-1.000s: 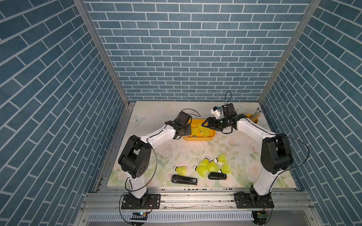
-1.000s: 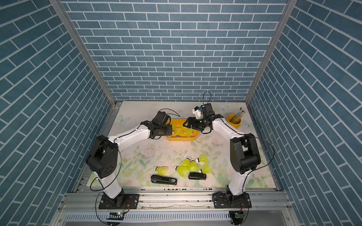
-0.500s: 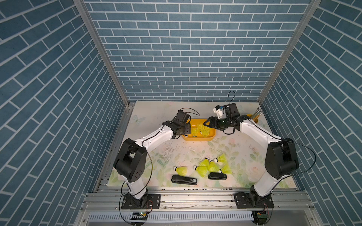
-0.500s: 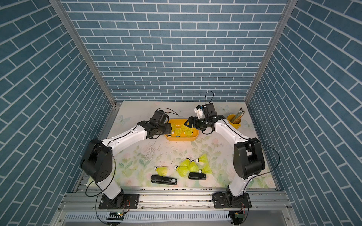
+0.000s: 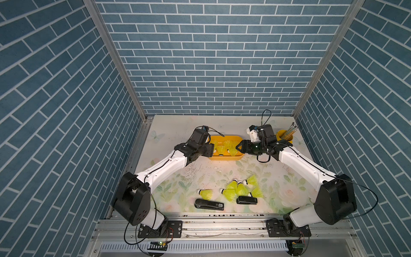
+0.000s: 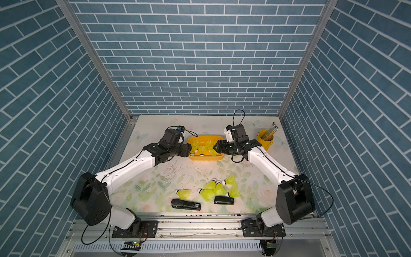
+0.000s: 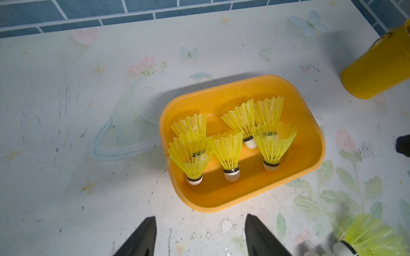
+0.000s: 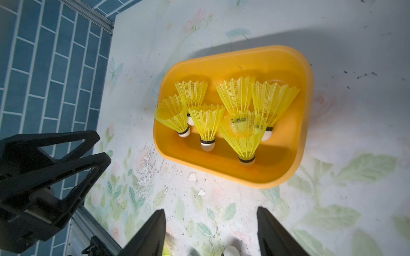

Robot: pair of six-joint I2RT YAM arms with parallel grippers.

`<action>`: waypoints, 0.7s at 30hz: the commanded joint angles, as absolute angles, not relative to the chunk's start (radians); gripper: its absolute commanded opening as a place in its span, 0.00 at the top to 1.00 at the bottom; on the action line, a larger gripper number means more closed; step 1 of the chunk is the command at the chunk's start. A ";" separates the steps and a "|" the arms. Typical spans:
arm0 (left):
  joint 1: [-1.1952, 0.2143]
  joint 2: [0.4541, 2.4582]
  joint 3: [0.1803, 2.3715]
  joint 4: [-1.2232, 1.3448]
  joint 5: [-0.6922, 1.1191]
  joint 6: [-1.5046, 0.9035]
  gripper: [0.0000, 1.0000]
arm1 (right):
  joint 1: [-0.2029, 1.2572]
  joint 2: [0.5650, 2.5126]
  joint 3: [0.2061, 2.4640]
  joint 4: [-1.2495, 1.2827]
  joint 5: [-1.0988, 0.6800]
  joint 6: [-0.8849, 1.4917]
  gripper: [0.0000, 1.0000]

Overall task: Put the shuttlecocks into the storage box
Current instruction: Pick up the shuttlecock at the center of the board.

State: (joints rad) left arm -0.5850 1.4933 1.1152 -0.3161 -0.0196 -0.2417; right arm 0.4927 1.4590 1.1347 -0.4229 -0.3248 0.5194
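1. Right up front, a metal rail (image 5: pixel 222 222) carries both arm bases. No writing on it can be read.
2. Next come two black staplers (image 5: pixel 246 200), flat on the tabletop (image 5: pixel 284 193). The longer one (image 5: pixel 209 204) has a small white label, too small to read.
3. Just behind them, loose shuttlecocks (image 5: pixel 241 189) lie on their sides, one apart on the left and the rest bunched together.
4. The tabletop is pale, printed with flowers, leaves and butterflies, and scuffed and flaked mid-way.
5. Both arms stretch forward and inward. The left claw (image 7: pixel 200 218) hovers at the left end of the storage box (image 5: pixel 224 158), fingers spread, nothing between them. The right claw (image 8: pixel 211 209) is at the right end, also spread and empty.
6. The orange storage box sits toward the back, and six more shuttlecocks (image 7: pixel 228 150) lie inside it, white tips toward the front.
7. To its right, a yellow cup (image 6: pixel 264 138) holds pencils (image 6: pixel 271 131).
8. Blue brick-pattern walls (image 5: pixel 211 66) close three sides.
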 commanded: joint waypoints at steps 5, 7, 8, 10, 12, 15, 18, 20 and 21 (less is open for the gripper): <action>-0.581 1.410 1.035 -0.279 0.054 -0.167 0.31 | 0.614 1.362 1.071 -0.482 -0.196 0.431 0.34; -0.582 1.396 1.020 -0.277 0.067 -0.174 0.31 | 0.637 1.359 1.054 -0.492 -0.177 0.410 0.34; -0.581 1.389 1.014 -0.281 0.073 -0.176 0.31 | 0.642 1.359 1.045 -0.498 -0.176 0.405 0.35; -0.582 1.377 1.003 -0.286 0.089 -0.178 0.31 | 0.653 1.352 1.026 -0.500 -0.175 0.405 0.35; -0.582 1.363 0.992 -0.289 0.103 -0.178 0.31 | 0.667 1.337 1.008 -0.503 -0.169 0.412 0.35; -0.582 1.345 0.972 -0.291 0.121 -0.175 0.31 | 0.695 1.324 0.999 -0.528 -0.145 0.432 0.37; -0.583 1.333 0.951 -0.280 0.150 -0.171 0.31 | 0.720 1.308 0.997 -0.584 -0.084 0.494 0.39; -0.586 1.324 0.937 -0.270 0.174 -0.162 0.31 | 0.730 1.277 0.988 -0.615 -0.043 0.564 0.40; -0.590 1.319 0.928 -0.264 0.189 -0.153 0.31 | 0.732 1.250 0.976 -0.624 -0.026 0.618 0.40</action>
State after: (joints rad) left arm -0.5854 1.3396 0.9516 -0.2855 0.1383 -0.1802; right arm 0.7227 1.3170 0.9936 -0.5503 -0.1097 0.5030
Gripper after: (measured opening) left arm 0.690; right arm 0.602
